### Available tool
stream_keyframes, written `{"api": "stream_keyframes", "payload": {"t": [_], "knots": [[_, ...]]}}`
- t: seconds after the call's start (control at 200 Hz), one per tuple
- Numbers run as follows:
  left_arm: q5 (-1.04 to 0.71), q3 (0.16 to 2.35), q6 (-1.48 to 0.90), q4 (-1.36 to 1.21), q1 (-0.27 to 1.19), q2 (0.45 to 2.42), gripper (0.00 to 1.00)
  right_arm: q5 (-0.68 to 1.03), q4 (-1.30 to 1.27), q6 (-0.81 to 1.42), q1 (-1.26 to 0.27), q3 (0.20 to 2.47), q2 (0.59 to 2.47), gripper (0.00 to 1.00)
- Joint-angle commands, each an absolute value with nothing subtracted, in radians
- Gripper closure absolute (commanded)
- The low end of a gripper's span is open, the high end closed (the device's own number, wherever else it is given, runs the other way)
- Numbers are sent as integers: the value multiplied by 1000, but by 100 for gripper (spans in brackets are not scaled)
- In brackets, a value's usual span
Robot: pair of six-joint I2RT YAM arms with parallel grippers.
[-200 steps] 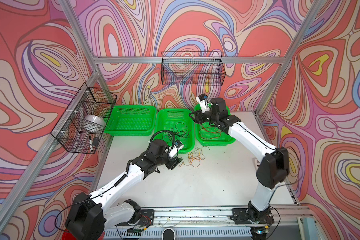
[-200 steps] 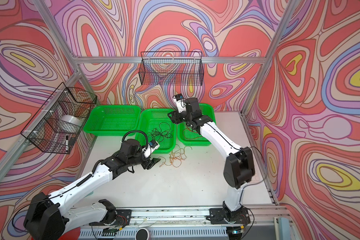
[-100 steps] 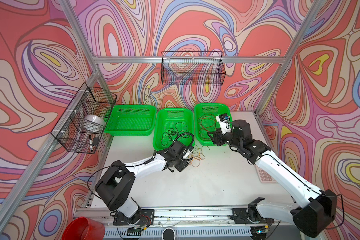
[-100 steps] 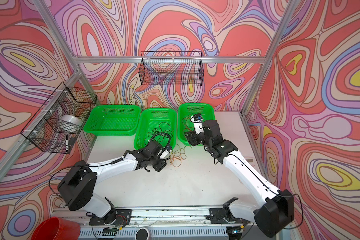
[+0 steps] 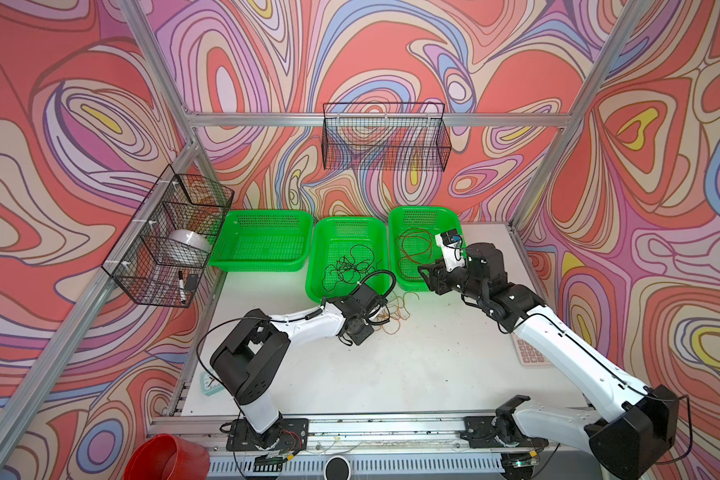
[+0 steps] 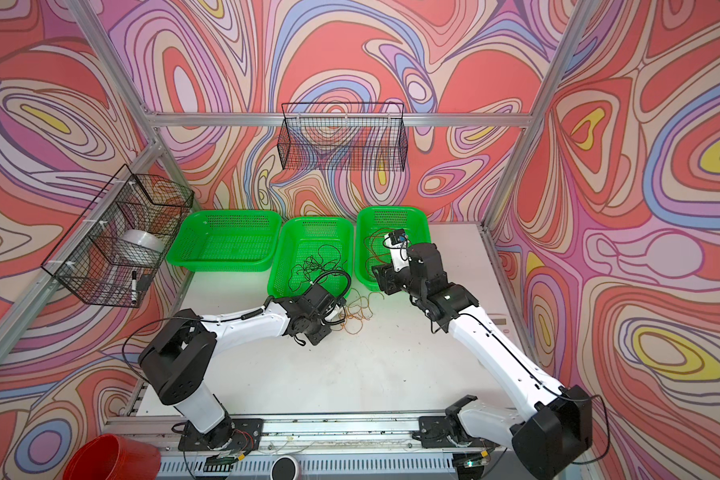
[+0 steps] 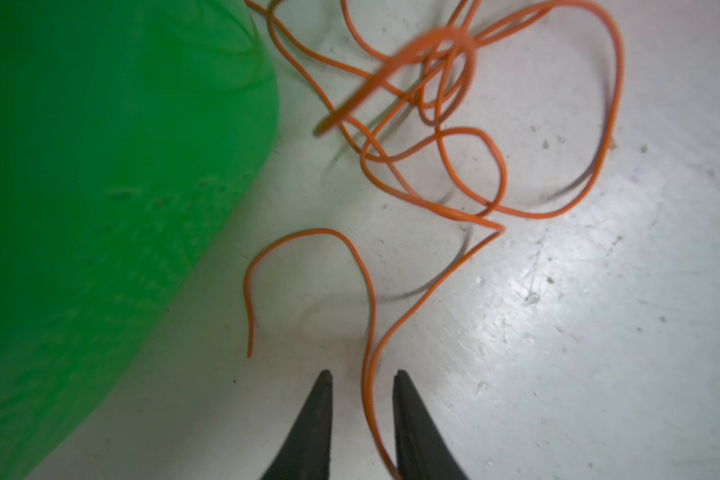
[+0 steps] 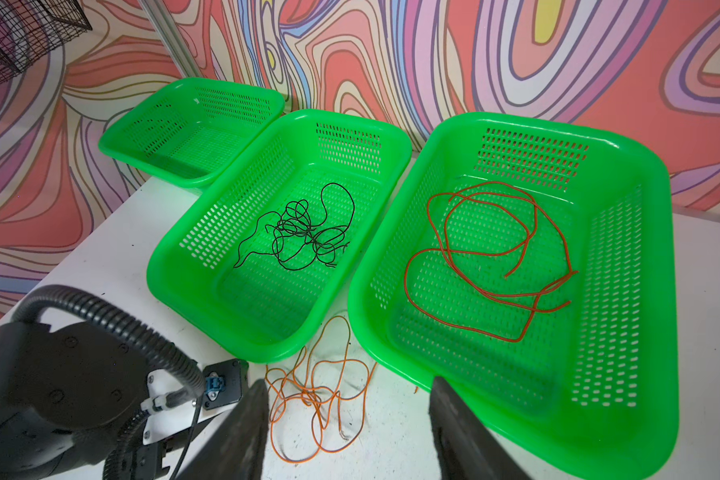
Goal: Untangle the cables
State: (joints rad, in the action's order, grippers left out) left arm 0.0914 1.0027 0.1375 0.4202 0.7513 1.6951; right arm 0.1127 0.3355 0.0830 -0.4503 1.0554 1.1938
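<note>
Straddling one strand of the thin orange-brown cable (image 7: 408, 48) with the left gripper (image 7: 363, 374), low over the scuffed white tabletop (image 7: 558, 332). Holding the pointed black fingers (image 7: 316, 424) only a narrow gap apart, yet wider than the strand, so not pinching it at the tips. Letting that strand run down between them and against the inner face of one finger.

Finding the rest of the orange-brown cable sprawling in loose, crossing loops just ahead of those tips. Spotting one free end curling beside a blurred green basket corner; impossible to say which basket from the left wrist view. Placing the tangle, in both top views, on the table right in front of the gap between two baskets, outside both.

Hanging the right gripper (image 8: 348, 380) higher, above the near corner of the right-hand green basket (image 8: 661, 291) of perforated plastic, on the side closest to the orange tangle. Spreading its dark fingers wide, gripping nothing.

Spotting the thin red cable (image 8: 449, 249) resting in open coils on that basket's floor. Seeing the thin black cable (image 8: 304, 232) bunching in a knotty clump inside the middle green basket (image 8: 159, 274), perforated too. Finding all three colours separate, no strand crossing another colour. Noting a third green basket (image 5: 262, 266) standing further left along the back wall.
</note>
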Motion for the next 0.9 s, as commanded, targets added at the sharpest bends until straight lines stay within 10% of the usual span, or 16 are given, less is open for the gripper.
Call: {"api": "stream_keyframes", "payload": {"t": [0.0,0.406,0.896], "knots": [[124,1028,171,479,779,1623,99,182,291,41,-450,997,1175,37],[201,1168,383,573,837,1197,100,525,-291,-88,-531,609,1094,35],[284,1447,566,497,939,1239,100,343,-519,-84,-634,750,1410,34]]}}
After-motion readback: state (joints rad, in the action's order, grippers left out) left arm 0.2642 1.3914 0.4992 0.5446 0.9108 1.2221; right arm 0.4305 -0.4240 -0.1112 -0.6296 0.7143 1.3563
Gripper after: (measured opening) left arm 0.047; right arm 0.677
